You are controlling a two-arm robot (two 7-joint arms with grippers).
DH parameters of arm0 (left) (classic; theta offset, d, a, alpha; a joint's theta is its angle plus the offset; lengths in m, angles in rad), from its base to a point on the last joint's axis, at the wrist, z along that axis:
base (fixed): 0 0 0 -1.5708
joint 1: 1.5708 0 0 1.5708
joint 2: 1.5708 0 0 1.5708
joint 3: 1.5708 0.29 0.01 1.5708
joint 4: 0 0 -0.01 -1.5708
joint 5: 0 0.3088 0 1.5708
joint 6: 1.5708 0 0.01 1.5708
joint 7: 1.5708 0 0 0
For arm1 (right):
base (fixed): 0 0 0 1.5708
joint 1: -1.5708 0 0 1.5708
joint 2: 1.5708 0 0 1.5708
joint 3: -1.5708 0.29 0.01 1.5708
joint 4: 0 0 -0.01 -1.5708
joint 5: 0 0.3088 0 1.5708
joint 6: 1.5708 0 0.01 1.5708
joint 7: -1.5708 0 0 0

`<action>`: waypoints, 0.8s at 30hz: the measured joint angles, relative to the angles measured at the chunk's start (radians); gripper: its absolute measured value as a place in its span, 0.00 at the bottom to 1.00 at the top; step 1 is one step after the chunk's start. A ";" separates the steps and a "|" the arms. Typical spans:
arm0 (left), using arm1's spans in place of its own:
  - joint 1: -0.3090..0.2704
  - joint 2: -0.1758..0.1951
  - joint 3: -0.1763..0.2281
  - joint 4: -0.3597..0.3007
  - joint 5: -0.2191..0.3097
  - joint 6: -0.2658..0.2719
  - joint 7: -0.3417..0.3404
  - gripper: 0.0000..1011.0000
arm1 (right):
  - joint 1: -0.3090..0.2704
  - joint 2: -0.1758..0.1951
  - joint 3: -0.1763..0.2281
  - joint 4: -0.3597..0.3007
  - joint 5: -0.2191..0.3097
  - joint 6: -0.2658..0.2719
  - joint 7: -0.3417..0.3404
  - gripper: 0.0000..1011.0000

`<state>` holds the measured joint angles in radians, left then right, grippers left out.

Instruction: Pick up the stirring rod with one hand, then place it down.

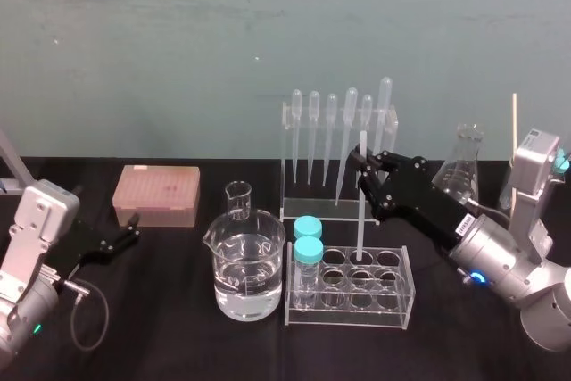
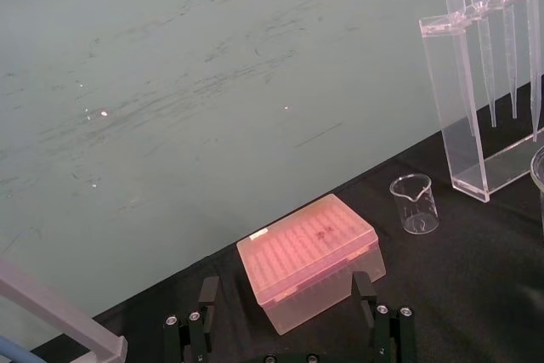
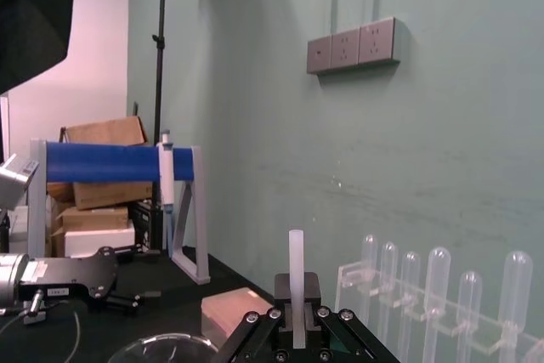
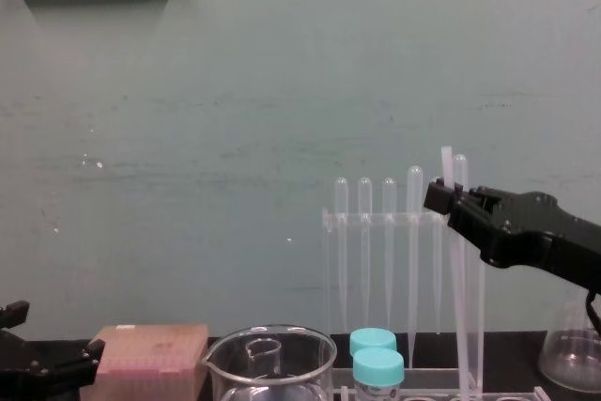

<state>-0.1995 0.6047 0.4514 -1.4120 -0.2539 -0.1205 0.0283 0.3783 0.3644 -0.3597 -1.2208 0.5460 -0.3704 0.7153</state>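
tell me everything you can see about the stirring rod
The stirring rod is a long, thin, straight, translucent-white stick of even thickness with a blunt top, glass or plastic by its look. It stands nearly upright, pinched near its upper end by the right tool, a short piece showing above the grip. Its lower end reaches a back-row well of the clear tube rack; whether it touches bottom cannot be told. The pipette stand is just behind it.
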 joint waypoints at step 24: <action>0.000 0.000 0.000 0.000 0.000 0.000 0.000 0.99 | 0.022 -0.033 -0.022 0.104 -0.041 -0.003 0.007 0.07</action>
<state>-0.1995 0.6047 0.4514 -1.4120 -0.2539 -0.1205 0.0283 0.4001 0.3316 -0.3817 -1.1163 0.5055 -0.3738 0.7221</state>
